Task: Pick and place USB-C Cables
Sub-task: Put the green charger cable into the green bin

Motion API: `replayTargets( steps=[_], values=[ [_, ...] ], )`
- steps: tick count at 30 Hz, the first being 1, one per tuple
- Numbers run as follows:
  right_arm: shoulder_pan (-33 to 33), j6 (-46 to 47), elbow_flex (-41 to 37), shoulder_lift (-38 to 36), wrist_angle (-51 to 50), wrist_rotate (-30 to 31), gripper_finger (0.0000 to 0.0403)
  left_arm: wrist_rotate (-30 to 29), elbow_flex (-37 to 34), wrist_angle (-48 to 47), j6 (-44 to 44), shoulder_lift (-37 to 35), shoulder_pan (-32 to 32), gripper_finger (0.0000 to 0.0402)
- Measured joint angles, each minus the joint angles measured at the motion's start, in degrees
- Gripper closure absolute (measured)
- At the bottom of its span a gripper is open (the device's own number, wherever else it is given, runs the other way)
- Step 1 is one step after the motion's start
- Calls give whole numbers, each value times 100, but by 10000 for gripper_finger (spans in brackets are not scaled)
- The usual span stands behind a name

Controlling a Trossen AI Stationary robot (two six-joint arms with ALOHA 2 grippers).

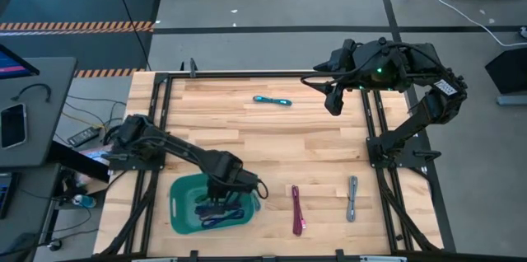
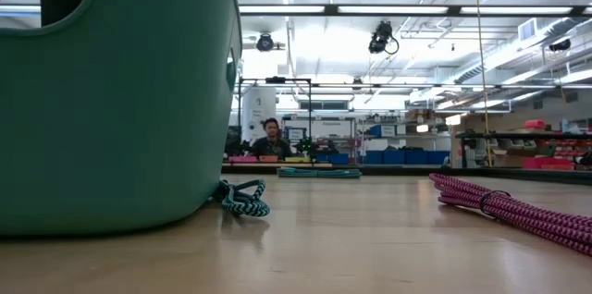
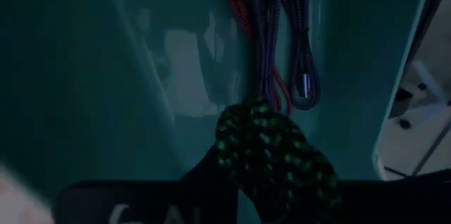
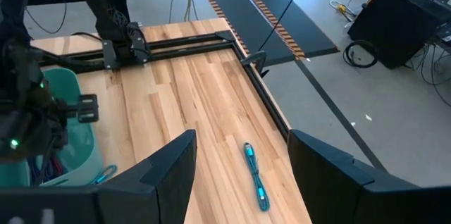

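Note:
My left gripper is down inside the teal basket, shut on a green-and-black braided cable bundle. Purple, blue and red cables lie on the basket floor below it. A cyan cable lies on the table near the far edge. A magenta cable and a grey cable lie near the near edge. A teal-black cable rests on the table against the basket's base. My right gripper hovers open above the table's far right, with the cyan cable below it. My left gripper holds the green-and-black cable bundle between its two fingers, coming from above and pointing down into the basket. The bundle sits bunched at the fingers, above the cables on the basket floor. The fingers themselves are too dark to show the exact place of contact.
A black metal frame runs along the table's sides. The basket wall fills the low view's left. Bare wood lies between the basket and the cyan cable. A person sits far behind the table.

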Motion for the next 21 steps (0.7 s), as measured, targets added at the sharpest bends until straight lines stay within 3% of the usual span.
replayTargets(
  steps=[21],
  values=[
    [2, 164, -2, 0, -7, 0, 174, 250, 4, 534, 819, 574, 96, 381]
  ],
)
